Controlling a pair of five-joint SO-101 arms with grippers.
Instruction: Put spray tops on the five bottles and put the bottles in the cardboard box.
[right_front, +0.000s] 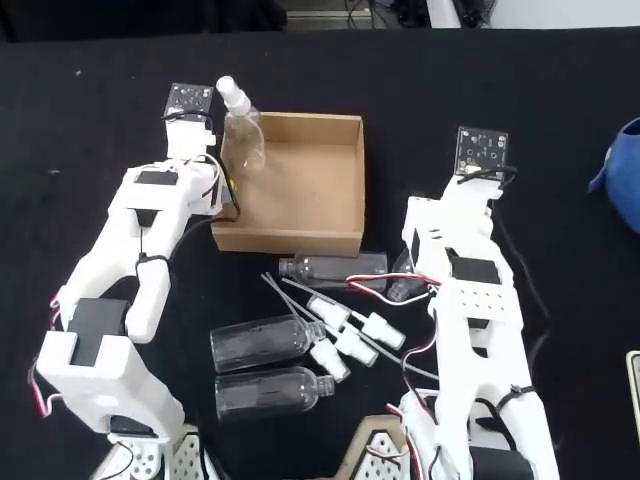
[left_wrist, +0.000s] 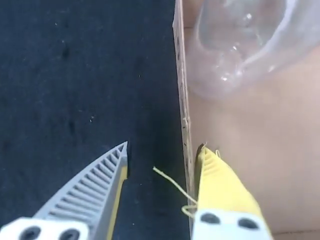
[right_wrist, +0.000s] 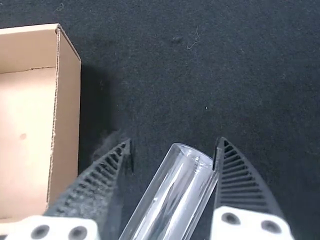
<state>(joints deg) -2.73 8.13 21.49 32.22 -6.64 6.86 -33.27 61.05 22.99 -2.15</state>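
A clear bottle (right_front: 241, 131) with a white spray top stands in the back left corner of the cardboard box (right_front: 310, 190). My left gripper (right_front: 228, 195) is partly open at the box's left wall. In the left wrist view that gripper (left_wrist: 162, 160) straddles the wall (left_wrist: 181, 100), with the bottle (left_wrist: 240, 45) just inside. A capless bottle (right_front: 335, 267) lies in front of the box. My right gripper (right_wrist: 172, 155) is open above the base of another capless bottle, just right of that one. Two more capless bottles (right_front: 258, 341) (right_front: 266, 392) lie near the front. Several loose spray tops (right_front: 352, 330) lie beside them.
The spray tops' thin tubes (right_front: 285, 290) fan out toward the box's front wall. A blue object (right_front: 624, 180) sits at the table's right edge. Black cloth (right_front: 500, 80) covers the table behind and beside the box.
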